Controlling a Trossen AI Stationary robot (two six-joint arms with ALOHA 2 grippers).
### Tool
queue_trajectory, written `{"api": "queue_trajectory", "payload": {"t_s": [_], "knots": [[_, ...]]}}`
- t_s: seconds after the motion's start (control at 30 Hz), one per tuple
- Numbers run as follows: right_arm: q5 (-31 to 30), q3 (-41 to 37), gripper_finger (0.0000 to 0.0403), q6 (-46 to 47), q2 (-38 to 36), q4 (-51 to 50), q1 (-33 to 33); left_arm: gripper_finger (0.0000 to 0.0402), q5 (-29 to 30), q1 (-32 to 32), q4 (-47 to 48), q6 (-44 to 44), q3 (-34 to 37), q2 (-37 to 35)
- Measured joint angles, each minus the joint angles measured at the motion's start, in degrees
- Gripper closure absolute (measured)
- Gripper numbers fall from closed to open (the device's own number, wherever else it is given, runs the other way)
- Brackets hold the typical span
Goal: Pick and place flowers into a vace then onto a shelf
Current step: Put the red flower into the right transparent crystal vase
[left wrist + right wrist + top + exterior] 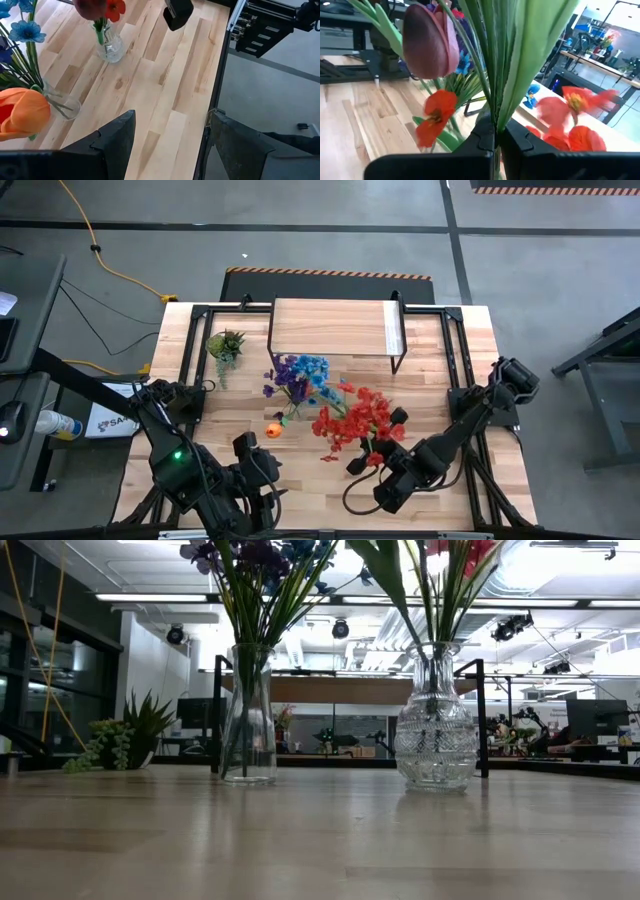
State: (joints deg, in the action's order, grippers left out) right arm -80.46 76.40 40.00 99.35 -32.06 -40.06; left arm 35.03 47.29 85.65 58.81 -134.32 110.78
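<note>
Green stems (492, 75) sat pinched in my right gripper (496, 142), fingers closed on them above the table (440, 395); my left gripper (170, 137) waited open, holding nothing.

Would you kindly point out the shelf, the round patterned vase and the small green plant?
shelf (330, 326), high view, wood-plank top.
round patterned vase (434, 745), low view, glass belly.
small green plant (225, 345), high view, leafy crown.

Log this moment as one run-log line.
left gripper: open, empty, near table edge | right gripper: shut on flower stems | two vases with flowers on table | shelf: bare
</note>
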Motion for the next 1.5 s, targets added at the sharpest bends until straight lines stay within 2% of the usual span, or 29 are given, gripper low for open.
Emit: {"api": "queue_trajectory", "payload": {"t_s": [0.63, 0.97, 1.33, 1.5], "knots": [[0.5, -0.1, 0.0403, 0.5, 0.0, -1.9, 0.3, 0.0110, 0.5, 0.0, 0.3, 0.0, 0.0, 0.0], [0.5, -4.9, 0.0403, 1.7, 0.0, 4.4, 0.3, 0.0110, 0.5, 0.0, 0.3, 0.0, 0.0, 0.0], [1.1, -5.1, 0.0402, 2.0, 0.0, 4.2, 0.3, 0.0110, 0.5, 0.0, 0.2, 0.0, 0.0, 0.0], [2.9, -5.1, 0.0389, 3.5, 0.0, 3.3, 0.3, 0.0110, 0.5, 0.0, 0.2, 0.0, 0.0, 0.0]]}}
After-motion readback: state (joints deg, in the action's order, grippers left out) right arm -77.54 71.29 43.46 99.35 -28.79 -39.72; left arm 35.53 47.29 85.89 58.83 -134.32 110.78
